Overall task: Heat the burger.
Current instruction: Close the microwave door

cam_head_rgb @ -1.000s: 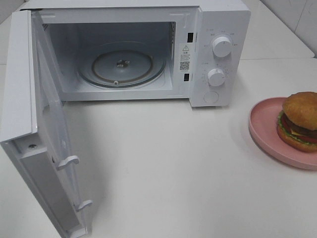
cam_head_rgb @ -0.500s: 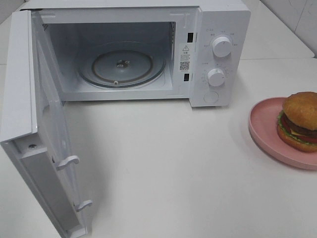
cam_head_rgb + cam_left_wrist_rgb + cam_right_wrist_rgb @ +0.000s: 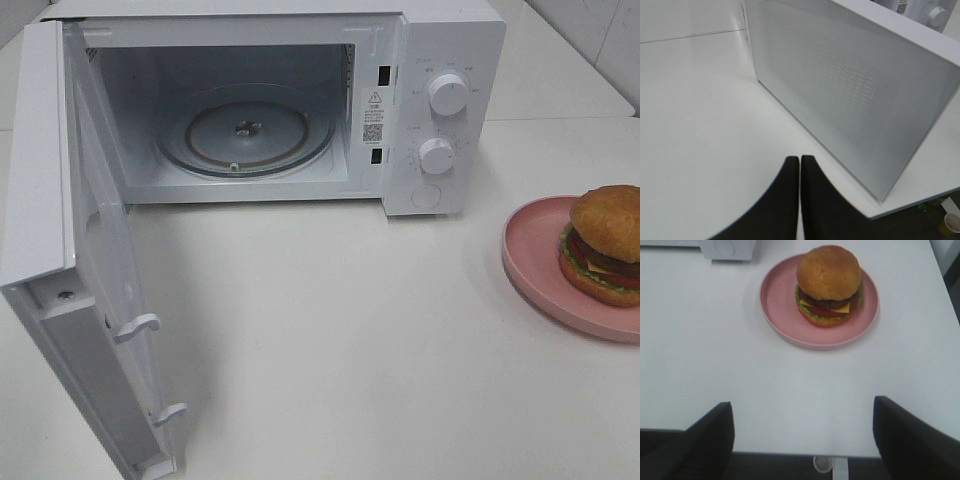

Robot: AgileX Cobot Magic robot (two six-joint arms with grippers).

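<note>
Right hand (image 3: 802, 440), fingers wide open, is nearer the burger (image 3: 829, 285), sitting straight ahead on its pink plate (image 3: 777, 305).

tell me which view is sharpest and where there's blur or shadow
The exterior high view is sharpest, evenly lit, with a soft shadow beside the open microwave door. The right wrist view is slightly soft: the burger on its pink plate is readable, the right tool dark and blurred. In the left wrist view the left tool is an out-of-focus dark shape.
</note>
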